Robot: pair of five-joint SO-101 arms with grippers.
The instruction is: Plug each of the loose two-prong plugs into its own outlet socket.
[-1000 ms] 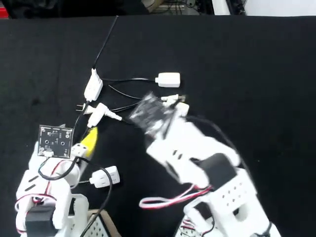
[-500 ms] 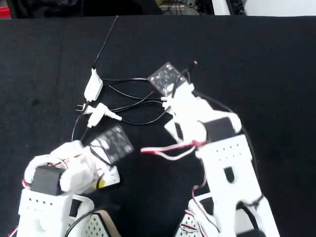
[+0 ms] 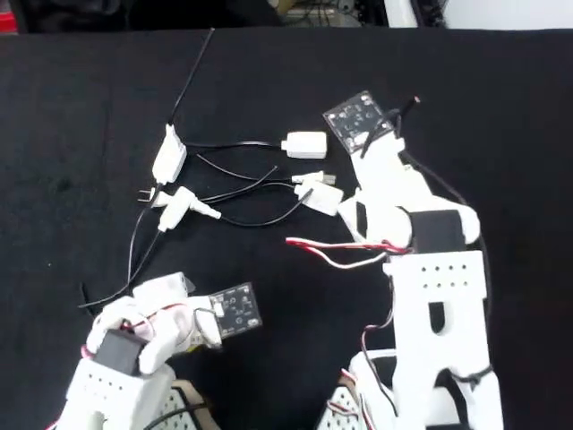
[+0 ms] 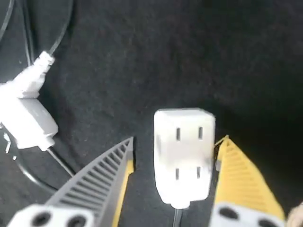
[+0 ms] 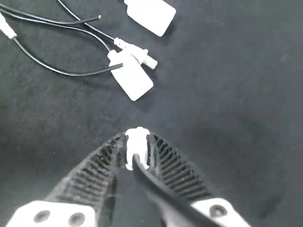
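Right now we see the left tool point(image 4: 179, 139) spread apart around a white outlet block point(image 4: 183, 161). The block lies on the black surface point(image 3: 519, 90) with two pairs of slots facing up, between the grey finger point(image 4: 102, 182) and the yellow finger point(image 4: 236, 177). The yellow finger sits right against the block's side, while a narrow strip of black shows between the grey finger and the block. A black cord leaves the block at the end nearer the wrist. Beyond the grey finger lies a white adapter point(image 4: 28, 118) with a thin black lead.

The right tool point(image 5: 137, 144) is clamped together on a small white plug point(image 5: 139, 137), whose black cord runs back between the fingers; we cannot make out its prongs. Ahead of it on the surface rest a flat white plug point(image 5: 131, 78) with a black lead and, farther off, a white block point(image 5: 150, 14).

From the high view, the right arm point(image 3: 421, 233) stretches out toward the middle of the surface, and the left arm point(image 3: 134, 340) is drawn in near the front edge. Between them and farther out lie a long white socket piece point(image 3: 168, 154) and a pronged plug point(image 3: 179, 204) just beside it. Loose black cords point(image 3: 242, 184) loop across to the white pieces near the right arm.
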